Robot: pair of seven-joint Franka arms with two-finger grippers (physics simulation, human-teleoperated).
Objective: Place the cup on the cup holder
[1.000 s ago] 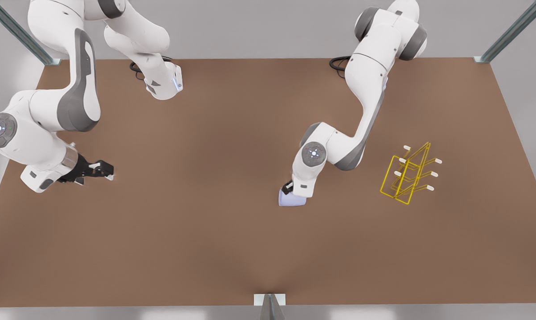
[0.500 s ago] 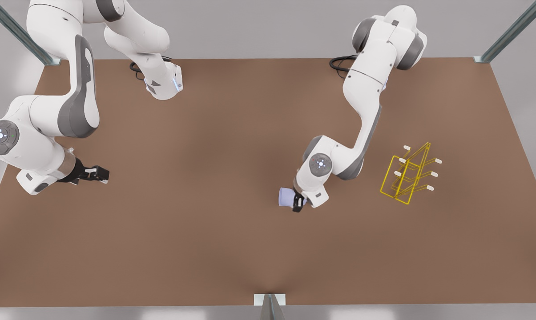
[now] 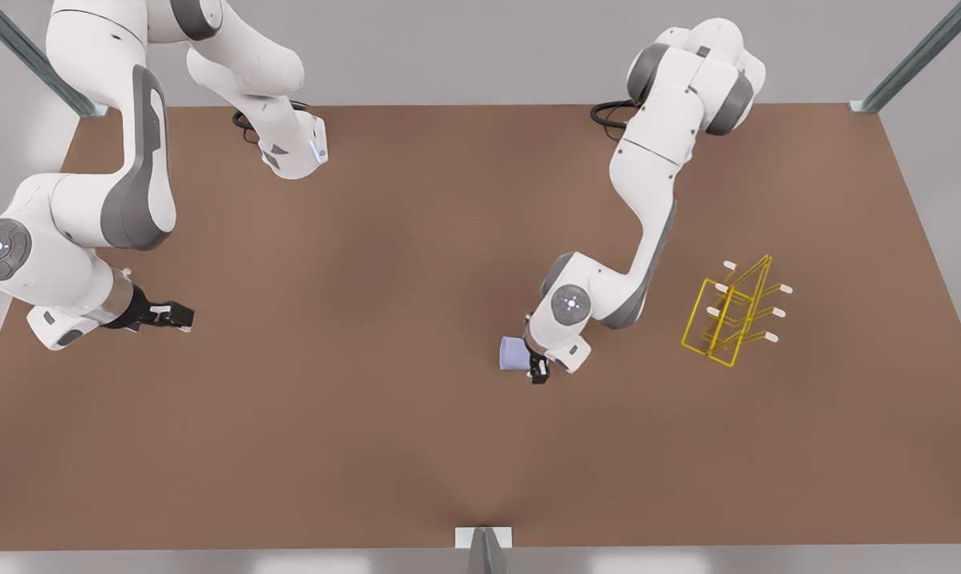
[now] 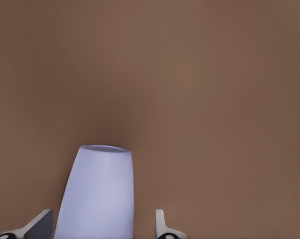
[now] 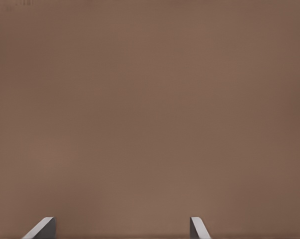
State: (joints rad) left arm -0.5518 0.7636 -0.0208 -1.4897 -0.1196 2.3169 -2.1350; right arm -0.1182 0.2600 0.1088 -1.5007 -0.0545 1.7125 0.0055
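The pale lavender cup (image 3: 513,353) lies on the table between my left gripper's open fingers, right of the table's centre in the front view, and sticks out sideways toward that view's left. In the left wrist view the cup (image 4: 97,194) tapers away from between the fingers (image 4: 40,226), and the left gripper (image 4: 104,225) is open around it. The yellow wire cup holder (image 3: 735,315) with white-capped prongs stands on the table further toward the front view's right, apart from the cup. My right gripper (image 3: 179,316) waits open at the front view's left, with nothing between its fingertips (image 5: 122,226).
The brown table (image 3: 384,446) stretches wide around both arms. Metal posts (image 3: 915,60) rise at its back corners, and a small bracket (image 3: 483,538) sits at the middle of the front edge. Both arm bases stand along the back edge.
The left wrist has turned and moved over the cup, while the cup has stayed where it lay. The right gripper drew back slightly.
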